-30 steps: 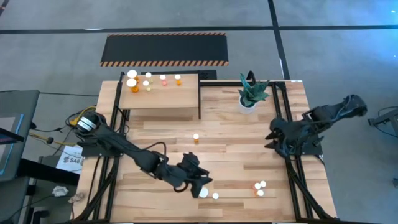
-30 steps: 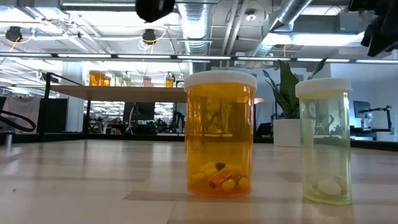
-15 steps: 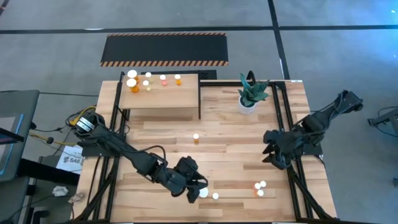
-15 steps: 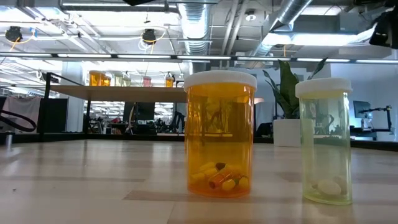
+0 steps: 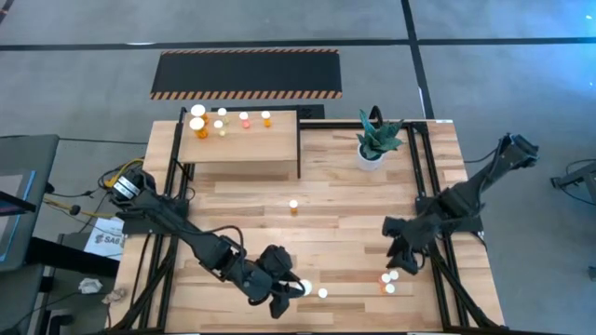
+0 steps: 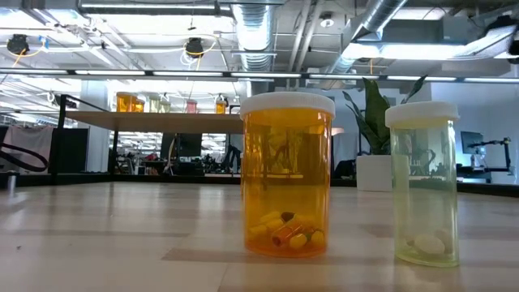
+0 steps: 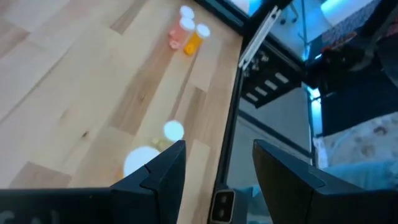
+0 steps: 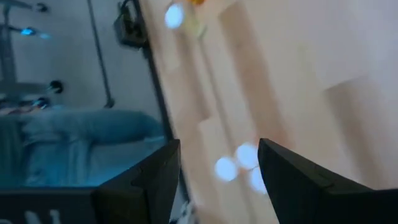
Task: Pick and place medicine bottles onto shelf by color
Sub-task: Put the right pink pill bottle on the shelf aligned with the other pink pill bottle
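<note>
1. The left tool (image 5: 282, 296), fingers spread and empty, hangs at the table's (image 5: 345, 200) near edge, right over the big orange bottle (image 6: 288, 174) and beside the yellowish bottle (image 6: 424, 182).
2. The right tool (image 5: 399, 253), also spread and empty, hovers just above a cluster of three small bottles (image 5: 388, 280) near the table's right rail.
3. One orange bottle (image 5: 293, 206) stands alone mid-table.
4. Sorted bottles (image 5: 222, 121) line the shelf (image 5: 244, 147) at the far left; the potted plant (image 5: 375, 140) stands to its right.

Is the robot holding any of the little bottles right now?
No. Both the left tool and the right tool are open and hold nothing.
</note>
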Tool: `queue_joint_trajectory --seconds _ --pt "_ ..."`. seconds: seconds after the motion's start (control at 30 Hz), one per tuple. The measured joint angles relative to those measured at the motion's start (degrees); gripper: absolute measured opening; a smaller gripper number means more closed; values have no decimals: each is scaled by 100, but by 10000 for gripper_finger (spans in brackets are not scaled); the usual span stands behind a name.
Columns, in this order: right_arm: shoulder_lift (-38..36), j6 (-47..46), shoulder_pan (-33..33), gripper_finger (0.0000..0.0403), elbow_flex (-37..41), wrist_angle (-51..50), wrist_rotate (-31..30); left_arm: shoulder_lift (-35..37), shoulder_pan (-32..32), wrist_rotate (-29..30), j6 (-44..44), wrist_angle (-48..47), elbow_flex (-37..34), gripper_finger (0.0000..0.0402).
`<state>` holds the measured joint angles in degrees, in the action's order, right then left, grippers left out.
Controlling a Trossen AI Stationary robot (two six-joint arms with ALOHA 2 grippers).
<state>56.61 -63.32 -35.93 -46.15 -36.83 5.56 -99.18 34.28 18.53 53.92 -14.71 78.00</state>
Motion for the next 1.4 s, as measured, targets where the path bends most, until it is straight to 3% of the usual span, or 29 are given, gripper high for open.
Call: queue_joint_trajectory --seconds 0.2,0.57,0.73,1.0,1.23,1.4 --pt "379 -614 -366 238 0 566 746 0 207 -7 -3 -47 0 174" --pt "1202 -887 -678 238 0 1759 666 -2 438 239 54 -227 -2 174" --pt "1141 -704 -616 238 0 1988 972 -2 446 538 239 -231 -2 174" --pt "299 1517 -636 238 -2 -16 627 -2 316 1243 305 -226 -4 174" --pt "692 2704 -1304 238 -2 -144 229 -4 158 1293 635 -174 -4 174" --pt "721 3690 -1509 238 0 -275 -533 -4 162 1522 637 -172 -4 174"
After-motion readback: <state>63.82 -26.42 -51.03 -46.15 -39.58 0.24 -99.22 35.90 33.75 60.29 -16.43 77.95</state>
